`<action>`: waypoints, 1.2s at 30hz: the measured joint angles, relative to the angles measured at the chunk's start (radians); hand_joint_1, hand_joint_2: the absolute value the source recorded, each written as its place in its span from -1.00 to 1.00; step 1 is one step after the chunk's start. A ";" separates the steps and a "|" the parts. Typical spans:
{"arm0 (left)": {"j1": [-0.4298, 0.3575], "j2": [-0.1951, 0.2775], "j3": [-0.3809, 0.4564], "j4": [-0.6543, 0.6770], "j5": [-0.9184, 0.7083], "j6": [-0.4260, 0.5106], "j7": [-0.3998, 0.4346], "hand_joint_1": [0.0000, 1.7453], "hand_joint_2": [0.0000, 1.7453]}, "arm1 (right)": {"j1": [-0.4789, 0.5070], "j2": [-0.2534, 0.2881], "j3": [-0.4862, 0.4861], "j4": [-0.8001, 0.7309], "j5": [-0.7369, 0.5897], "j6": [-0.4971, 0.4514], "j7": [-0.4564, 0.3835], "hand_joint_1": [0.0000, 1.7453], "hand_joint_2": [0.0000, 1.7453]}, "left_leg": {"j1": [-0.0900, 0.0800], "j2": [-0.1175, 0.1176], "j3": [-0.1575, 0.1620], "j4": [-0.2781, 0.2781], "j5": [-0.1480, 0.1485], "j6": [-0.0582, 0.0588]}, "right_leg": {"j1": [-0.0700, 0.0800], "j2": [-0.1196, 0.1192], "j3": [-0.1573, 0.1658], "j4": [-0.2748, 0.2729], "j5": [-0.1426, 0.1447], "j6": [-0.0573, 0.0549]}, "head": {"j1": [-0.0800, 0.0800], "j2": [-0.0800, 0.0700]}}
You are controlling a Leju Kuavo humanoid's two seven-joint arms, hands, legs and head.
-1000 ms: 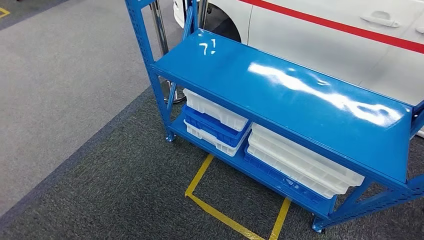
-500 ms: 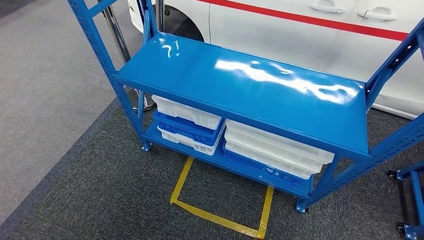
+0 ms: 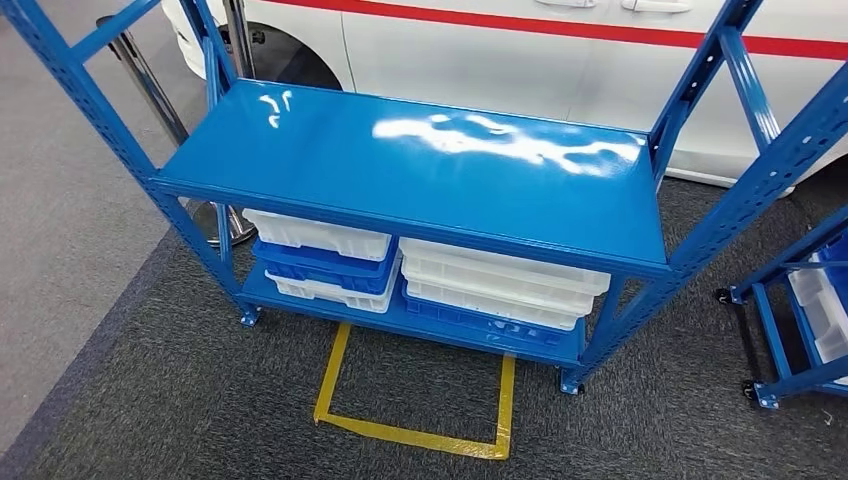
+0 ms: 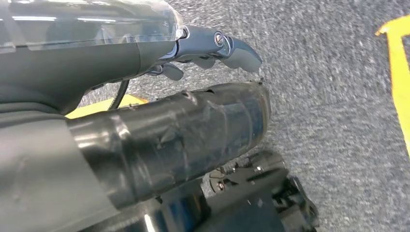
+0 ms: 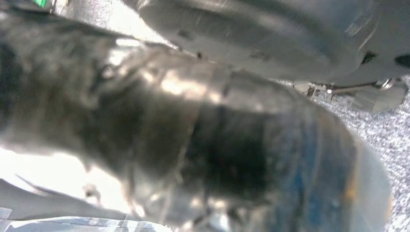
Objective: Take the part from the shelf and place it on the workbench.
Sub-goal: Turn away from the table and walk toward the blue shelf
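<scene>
Head view: a blue shelf stands on dark carpet, its top board bare and glossy. On its bottom level sit stacked white and blue trays. A yellow tape square marks the floor in front; a white car stands behind, and a second blue rack is at the right edge. I cannot make out the part.

Left wrist view: the left hand hangs above grey carpet, fingers loosely extended, holding nothing.

Right wrist view: the right hand is blurred; its state cannot be told.
</scene>
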 joint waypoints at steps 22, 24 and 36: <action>0.006 0.001 0.002 0.000 -0.006 0.000 0.002 -1.00 -1.00 | -0.004 0.002 0.000 0.000 0.025 -0.033 0.063 -1.00 1.00 | 0.005 -0.098 -0.050 0.010 0.038 0.040 | -0.016 0.045 -0.126 0.288 -0.134 0.048 | -0.003 0.000; 0.005 0.001 0.002 0.000 -0.008 -0.002 0.001 -1.00 -1.00 | -0.004 0.001 0.000 0.000 0.027 -0.032 0.066 -1.00 1.00 | 0.007 -0.098 -0.046 0.013 0.034 0.039 | -0.027 0.041 -0.071 0.182 -0.067 0.062 | -0.003 0.000; 0.003 0.002 0.001 0.000 -0.020 0.001 -0.008 -1.00 1.00 | -0.007 0.006 -0.001 0.001 0.037 -0.056 0.072 -1.00 1.00 | 0.006 -0.100 -0.043 0.015 0.026 0.009 | -0.017 0.042 0.009 0.014 -0.022 0.036 | -0.007 0.000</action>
